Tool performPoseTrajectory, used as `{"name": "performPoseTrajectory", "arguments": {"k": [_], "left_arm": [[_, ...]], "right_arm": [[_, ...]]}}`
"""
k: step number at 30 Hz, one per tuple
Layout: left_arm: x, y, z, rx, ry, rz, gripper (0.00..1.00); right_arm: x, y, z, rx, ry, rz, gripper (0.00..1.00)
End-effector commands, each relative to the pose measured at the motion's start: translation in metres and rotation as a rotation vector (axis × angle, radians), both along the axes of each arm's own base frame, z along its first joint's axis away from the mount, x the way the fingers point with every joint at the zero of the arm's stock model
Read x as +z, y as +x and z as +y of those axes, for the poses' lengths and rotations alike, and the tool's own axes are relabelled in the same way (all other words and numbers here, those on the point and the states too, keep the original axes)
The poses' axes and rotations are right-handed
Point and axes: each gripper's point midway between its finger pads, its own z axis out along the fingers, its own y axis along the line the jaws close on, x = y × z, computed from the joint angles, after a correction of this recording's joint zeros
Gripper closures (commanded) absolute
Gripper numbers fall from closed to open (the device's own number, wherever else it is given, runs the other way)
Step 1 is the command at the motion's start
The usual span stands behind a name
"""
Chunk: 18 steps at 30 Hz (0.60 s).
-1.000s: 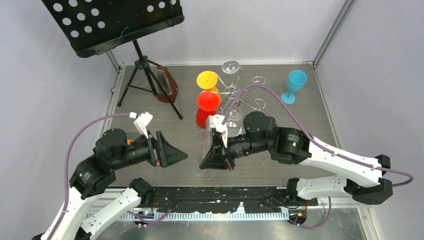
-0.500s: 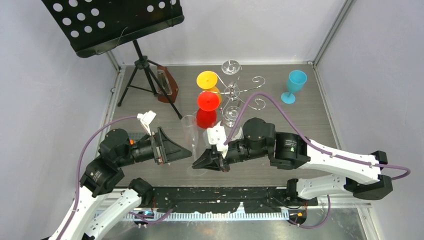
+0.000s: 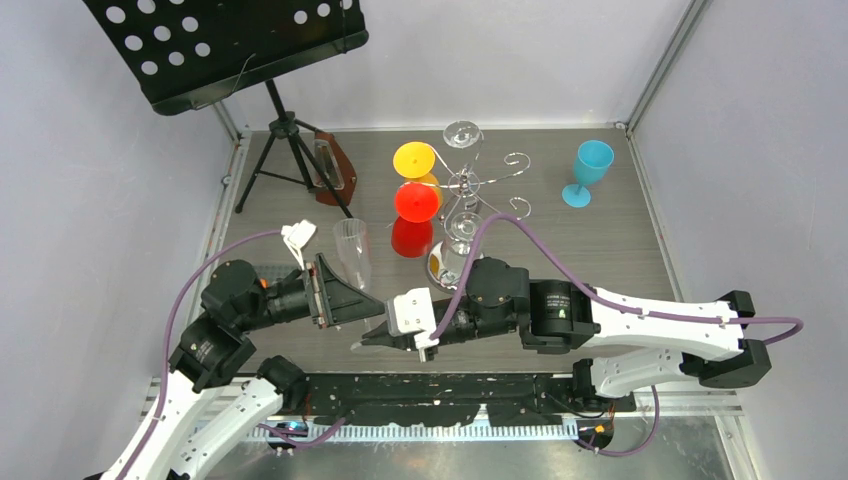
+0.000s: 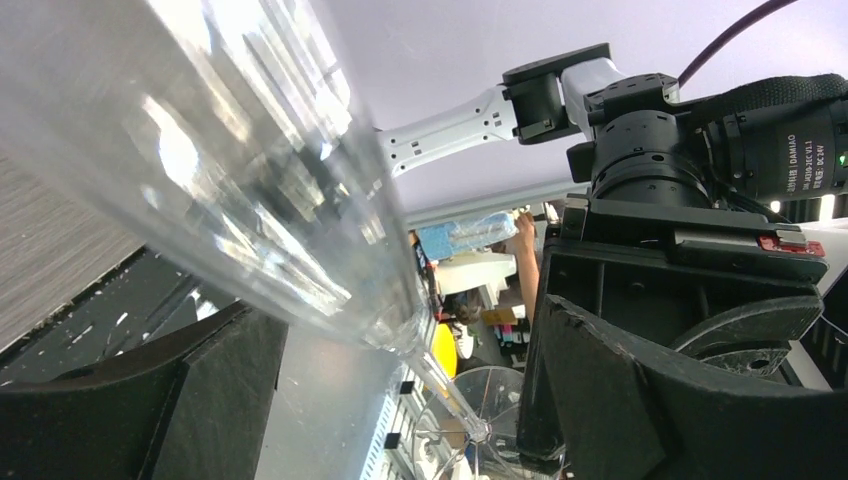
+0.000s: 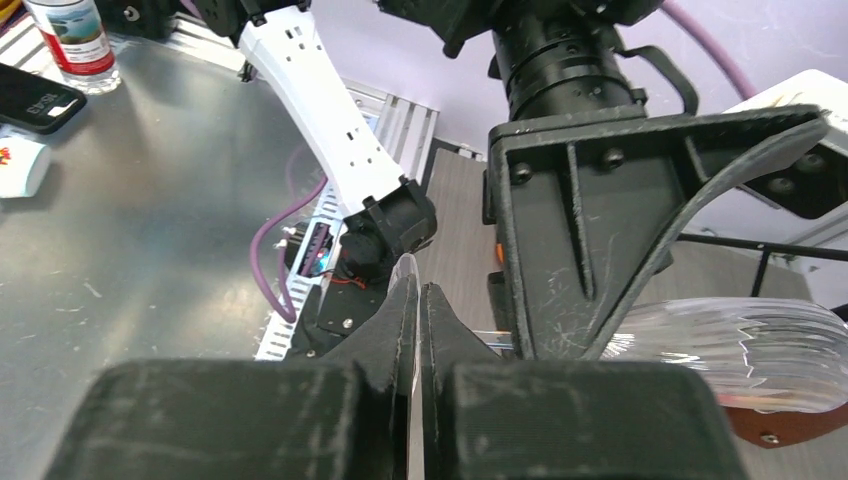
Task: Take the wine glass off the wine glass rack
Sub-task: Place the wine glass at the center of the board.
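- Clear wine glass (image 3: 352, 255) is off the rack (image 3: 470, 184), out to the near left of it, in the air between the two grippers.
- It lies tilted, with its bowl toward the far side and its stem and foot pointing near.
- Clenched tight, the right gripper (image 3: 366, 342) has its fingers pressed flat together on a thin clear edge, which looks like the glass's foot.
- Spread wide, the left gripper (image 3: 362, 296) has the stem between its fingers; I cannot tell whether either finger touches the stem.
- From the left wrist, the ribbed bowl fills the upper left and narrows to the stem between the two black fingers.
- At the far middle of the grey table (image 3: 600, 250) the rack carries a yellow glass (image 3: 413, 158), a red glass (image 3: 416, 200), a far clear glass (image 3: 461, 133) and a near clear glass (image 3: 462, 225).
- Far right, a blue goblet (image 3: 590, 168) stands upright, well apart from the rack.
- Far left stands a black music stand (image 3: 285, 130).
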Motion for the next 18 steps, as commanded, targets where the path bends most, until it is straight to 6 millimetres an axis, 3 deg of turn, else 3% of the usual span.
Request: {"name": "performPoseTrajectory", "arguments": {"k": [1,18], "left_arm": [[0.016,-0.007,-0.001,-0.038,-0.06,-0.053,0.12],[0.02,-0.01,-0.002,-0.064,-0.061,-0.069,0.58]], "right_arm": [[0.028,0.011,0.007,-0.07,0.108,-0.077,0.94],[0.013,0.026,0.013,-0.163,0.073,-0.114,0.94]]}}
